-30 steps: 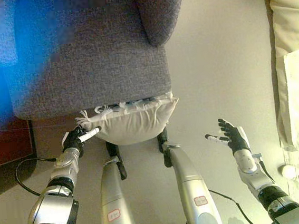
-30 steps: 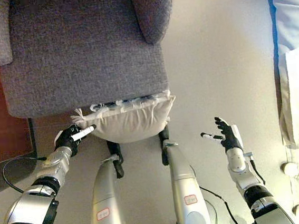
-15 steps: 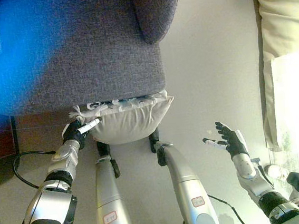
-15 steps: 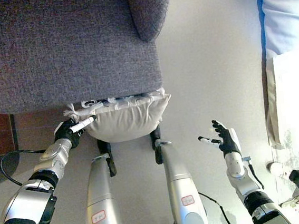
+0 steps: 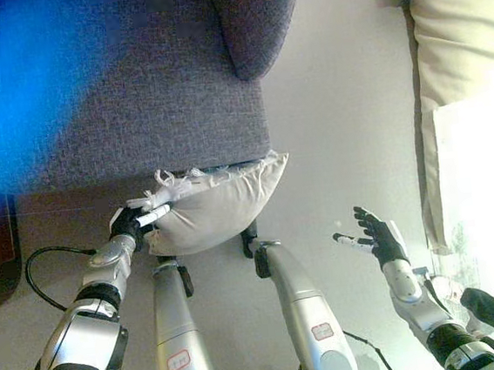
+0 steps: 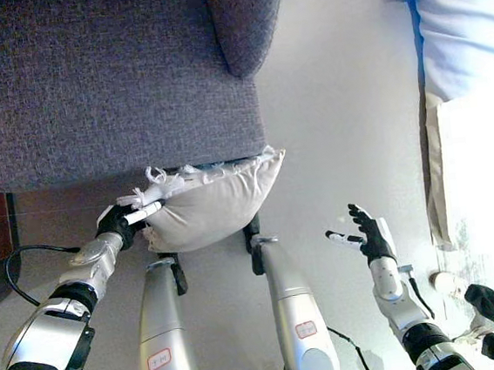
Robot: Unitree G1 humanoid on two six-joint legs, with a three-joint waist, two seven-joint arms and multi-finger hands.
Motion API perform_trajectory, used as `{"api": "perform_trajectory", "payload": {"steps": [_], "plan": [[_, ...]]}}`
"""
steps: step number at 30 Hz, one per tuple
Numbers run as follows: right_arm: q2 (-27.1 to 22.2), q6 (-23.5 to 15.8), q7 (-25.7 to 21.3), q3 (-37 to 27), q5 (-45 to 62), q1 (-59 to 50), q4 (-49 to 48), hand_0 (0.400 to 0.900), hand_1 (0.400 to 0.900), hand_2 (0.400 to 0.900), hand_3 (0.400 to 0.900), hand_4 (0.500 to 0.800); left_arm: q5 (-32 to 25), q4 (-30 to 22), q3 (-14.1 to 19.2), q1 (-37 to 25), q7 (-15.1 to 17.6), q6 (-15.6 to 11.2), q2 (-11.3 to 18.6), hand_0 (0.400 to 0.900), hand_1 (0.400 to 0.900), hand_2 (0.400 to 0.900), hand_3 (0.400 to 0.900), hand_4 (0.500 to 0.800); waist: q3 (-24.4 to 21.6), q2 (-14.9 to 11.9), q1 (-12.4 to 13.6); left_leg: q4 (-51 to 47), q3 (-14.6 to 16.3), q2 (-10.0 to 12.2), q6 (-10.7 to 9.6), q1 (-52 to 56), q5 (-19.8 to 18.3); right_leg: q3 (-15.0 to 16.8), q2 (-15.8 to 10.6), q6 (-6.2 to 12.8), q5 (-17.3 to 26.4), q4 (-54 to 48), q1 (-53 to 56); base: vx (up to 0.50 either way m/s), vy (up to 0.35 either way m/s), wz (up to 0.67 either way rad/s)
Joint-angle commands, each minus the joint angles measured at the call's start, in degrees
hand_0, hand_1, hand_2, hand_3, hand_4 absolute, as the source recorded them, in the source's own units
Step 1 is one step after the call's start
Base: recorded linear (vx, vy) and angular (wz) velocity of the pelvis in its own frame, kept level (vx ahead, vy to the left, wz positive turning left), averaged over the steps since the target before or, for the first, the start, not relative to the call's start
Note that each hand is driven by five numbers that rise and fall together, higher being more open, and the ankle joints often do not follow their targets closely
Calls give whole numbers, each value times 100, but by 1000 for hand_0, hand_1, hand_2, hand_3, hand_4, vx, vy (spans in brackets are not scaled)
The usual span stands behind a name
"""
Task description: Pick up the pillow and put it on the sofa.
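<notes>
Against the front edge of the grey woven-fabric sofa (image 6: 115,84), the cream cloth pillow with a white fringed edge (image 6: 205,208) hangs pinched at its left corner by my left hand (image 6: 118,224); my right hand (image 6: 368,239) hovers with fingers spread, holding nothing. One-corner grip looks weak: I should bring the right hand under its sagging, soft right end before lifting onto the seat.

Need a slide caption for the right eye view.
Left hand grips the fringed pillow's corner below the grey sofa; right hand hangs open.

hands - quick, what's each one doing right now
Left hand: shut on the pillow at its fringed corner.
Right hand: open, holding nothing, over the floor.
</notes>
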Motion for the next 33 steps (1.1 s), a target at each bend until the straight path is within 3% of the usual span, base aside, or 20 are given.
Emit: {"api": "perform_trajectory", "payload": {"steps": [1,11,18,23,28,33], "plan": [[-182,-214,-335,-97,220,341,-414,900,900,900,900,800,21,-307,6,-204,-239,-326,132,400,400,400,400,500,4,-349,50,-48,514,-266,480,31,-242,-263,235,148,41,-276,238,6,1,-3],[-127,-203,-320,-148,128,303,-193,900,900,900,900,800,135,-396,101,33,-271,-317,21,400,400,400,400,500,4,-226,120,-406,611,-271,397,633,-153,-236,267,131,-128,-468,801,-4,15,-4],[4,-438,-107,-380,-80,369,594,900,900,900,900,800,319,-419,269,854,-198,-826,-373,400,400,400,400,500,-511,69,215,-1286,862,-345,300,1743,78,-282,249,121,-292,-1087,1828,10,47,-8],[25,-446,-41,-567,-468,404,1111,900,900,900,900,800,916,-452,417,1638,-265,-1023,-549,400,400,400,400,500,-1043,413,306,-2004,1070,-349,235,2663,278,-340,91,136,-319,-1625,2651,37,82,-8],[-232,-338,266,-865,-863,354,1631,900,900,900,900,800,1235,-669,814,2538,-528,-1262,-372,400,400,400,400,500,-1715,810,464,-2692,1208,-407,178,3686,390,-418,-38,194,-292,-2337,3736,137,115,-13],[-521,8,531,-1173,-1106,417,1642,900,900,900,900,800,1956,-1873,972,3267,-847,-1176,88,400,400,400,400,500,-2204,1005,709,-3090,1297,-414,156,4245,423,-643,-225,269,-193,-2781,4375,106,63,2]]}}
